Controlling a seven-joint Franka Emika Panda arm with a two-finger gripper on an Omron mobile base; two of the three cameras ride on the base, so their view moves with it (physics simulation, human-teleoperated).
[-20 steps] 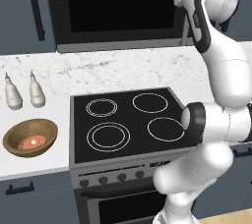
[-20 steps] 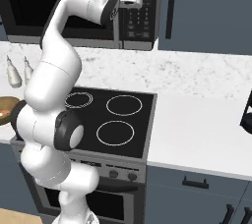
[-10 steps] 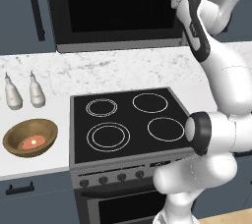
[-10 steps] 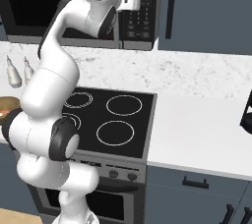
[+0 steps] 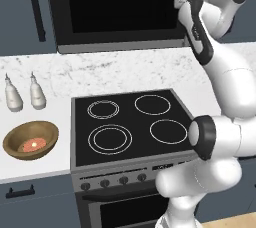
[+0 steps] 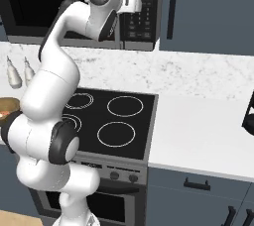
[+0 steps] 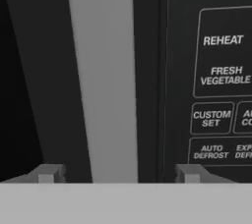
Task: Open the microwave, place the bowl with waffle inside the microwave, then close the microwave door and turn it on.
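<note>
While the door (image 5: 125, 9) sits shut above the stove (image 5: 131, 124), my left base view has the bowl (image 5: 31, 140) waiting on the counter beside two bottles (image 5: 22, 93). From the right, my arm crowds the panel (image 6: 140, 7). Hand view: my pincer (image 7: 118, 174) is spread around the stiff grey handle (image 7: 103, 70), the place to pull; nothing blocks it

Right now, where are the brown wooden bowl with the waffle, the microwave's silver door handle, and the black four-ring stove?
Brown wooden bowl (image 5: 30, 140): left base view, on its inner wall.
Silver door handle (image 7: 106, 75): hand view, mid-length of the bar.
Black four-ring stove (image 6: 113, 112): right base view, bare glass between rings.
</note>
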